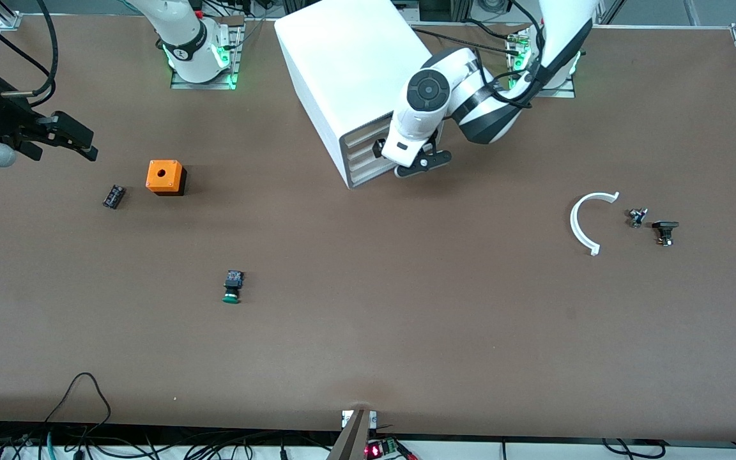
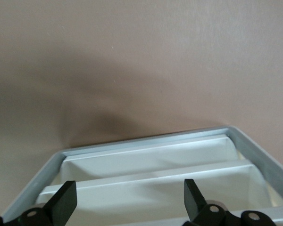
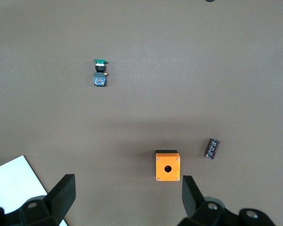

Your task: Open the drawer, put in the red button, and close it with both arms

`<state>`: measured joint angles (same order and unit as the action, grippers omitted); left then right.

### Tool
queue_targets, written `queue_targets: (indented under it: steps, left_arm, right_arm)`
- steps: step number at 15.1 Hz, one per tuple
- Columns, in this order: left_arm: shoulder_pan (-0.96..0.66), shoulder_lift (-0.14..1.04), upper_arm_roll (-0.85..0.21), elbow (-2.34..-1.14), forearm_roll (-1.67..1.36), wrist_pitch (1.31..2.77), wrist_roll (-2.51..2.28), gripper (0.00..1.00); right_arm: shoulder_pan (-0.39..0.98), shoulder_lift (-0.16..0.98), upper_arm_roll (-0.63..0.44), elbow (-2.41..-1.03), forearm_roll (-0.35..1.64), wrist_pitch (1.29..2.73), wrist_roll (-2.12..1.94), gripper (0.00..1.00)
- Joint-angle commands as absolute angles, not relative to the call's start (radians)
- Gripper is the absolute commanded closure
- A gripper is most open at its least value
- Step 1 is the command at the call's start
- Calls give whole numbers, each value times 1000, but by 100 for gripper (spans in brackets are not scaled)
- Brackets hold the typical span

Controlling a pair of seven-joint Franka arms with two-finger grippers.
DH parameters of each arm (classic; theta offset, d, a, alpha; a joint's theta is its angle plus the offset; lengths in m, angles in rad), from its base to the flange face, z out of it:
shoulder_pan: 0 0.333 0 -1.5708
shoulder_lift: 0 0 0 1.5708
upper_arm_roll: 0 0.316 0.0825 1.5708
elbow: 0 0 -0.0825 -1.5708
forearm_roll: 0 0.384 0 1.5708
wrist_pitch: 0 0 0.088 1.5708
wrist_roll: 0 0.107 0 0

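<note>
At the drawer front of the white cabinet (image 1: 349, 70), the left gripper (image 1: 420, 163) hung with its fingers (image 2: 62, 201) spread wide, the slatted face just under them and no slat pinched. Over the right arm's end of the table (image 1: 368, 332), the right gripper (image 1: 77, 142) waited, jaws likewise spread and empty. Below it lay an orange box (image 1: 166, 177) with a round hole and, just beside, a small black capacitor (image 1: 114, 196). A green-capped push button (image 1: 233, 287) lay nearer the front camera, bare brown surface all round. No red button could be seen. A white curved bracket (image 1: 585, 220) and two small dark parts (image 1: 652, 225) sat toward the left arm's end.
</note>
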<state>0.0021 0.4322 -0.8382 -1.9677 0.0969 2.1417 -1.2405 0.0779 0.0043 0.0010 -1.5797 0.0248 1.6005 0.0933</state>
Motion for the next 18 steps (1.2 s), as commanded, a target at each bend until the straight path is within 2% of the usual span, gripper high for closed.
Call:
queue_targets:
  steps: [1,3,8,14,18]
  left_arm:
    - [50,417,-848,-1860,92,1976,-1146,0]
    - [98,417,-851,-1759,103,1835,-1032,0]
    - [169,417,-844,-1591,202,1646,-810,0]
    - [287,417,-845,-1439,276,1499,-487,0]
    - [360,394,-851,-1387,276,1462,-330,0]
  right_arm:
    - [68,17,8,-1533,35,1605,69,0]
    - [66,35,6,-1487,31,1595,72,0]
    - [66,35,5,-1486,26,1601,75,0]
    - [69,35,6,-1485,11,1605,92,0]
    - [69,35,6,-1485,8,1606,84,0]
